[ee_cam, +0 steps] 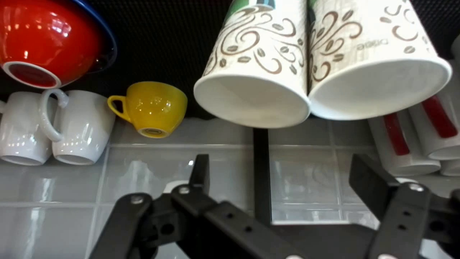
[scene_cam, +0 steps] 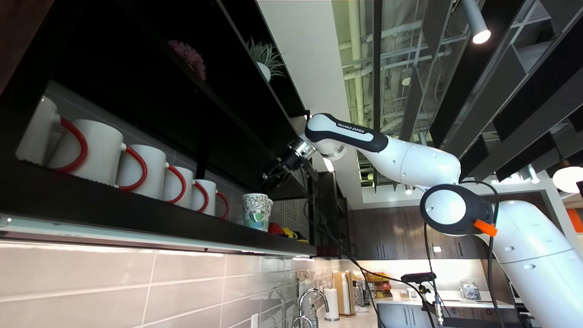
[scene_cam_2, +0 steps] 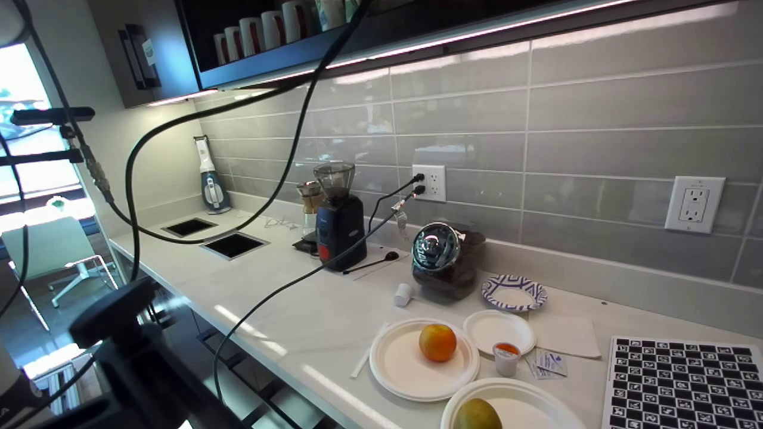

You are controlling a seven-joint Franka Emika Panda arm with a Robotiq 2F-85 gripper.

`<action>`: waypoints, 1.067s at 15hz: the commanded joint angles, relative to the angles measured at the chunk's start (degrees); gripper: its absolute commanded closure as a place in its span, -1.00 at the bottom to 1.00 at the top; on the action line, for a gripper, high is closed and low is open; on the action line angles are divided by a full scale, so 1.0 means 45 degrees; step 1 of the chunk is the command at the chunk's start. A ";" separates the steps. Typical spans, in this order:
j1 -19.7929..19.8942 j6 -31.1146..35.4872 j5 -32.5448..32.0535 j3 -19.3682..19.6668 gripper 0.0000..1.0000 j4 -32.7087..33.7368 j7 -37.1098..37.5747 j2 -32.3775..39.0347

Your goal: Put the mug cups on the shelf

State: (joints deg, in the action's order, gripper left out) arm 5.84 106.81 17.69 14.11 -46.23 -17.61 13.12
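Black fingers (ee_cam: 201,171) come nearest to the wrist camera, spread wide; the gripper (ee_cam: 280,169) is released, with nothing caught between its tips. Just beyond, in the upper part of that view, are the task's mug cups as I take them: a patterned paper cup (ee_cam: 255,54) with brown swirls and some green, and beside it a second paper cup (ee_cam: 363,61) of the same print (the wrist view seems turned over, so they look as if they hang). In an exterior view both stand upright on the shelf (scene_cam: 118,202), one partly hiding the other, with the gripper near but apart.

Past them are a yellow cup (ee_cam: 156,108), a red bowl (ee_cam: 50,39) and white mugs (ee_cam: 82,122); toward the other side run the red-handled mugs (scene_cam: 98,146).

By my judgement the placing is not yet done for these two, and what comes next is closing the fingers by them without knocking a rim. Well below, the counter (scene_cam_2: 310,333) bears plates (scene_cam_2: 405,366) and an orange fruit (scene_cam_2: 438,342); I see no cup of that print there, though whether more are due I cannot tell.
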 commanded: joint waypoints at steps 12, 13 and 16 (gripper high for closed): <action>0.0016 -0.0393 -0.0217 0.1004 -1.00 -0.0471 0.4458 -0.0029; 0.0021 -0.0611 -0.0208 0.1037 -1.00 -0.0540 0.4632 -0.0023; 0.0073 -0.1229 -0.0026 0.1082 -1.00 -0.0743 0.4890 -0.0020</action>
State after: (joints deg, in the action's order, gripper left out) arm 6.00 103.52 17.40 18.75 -48.57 2.36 13.40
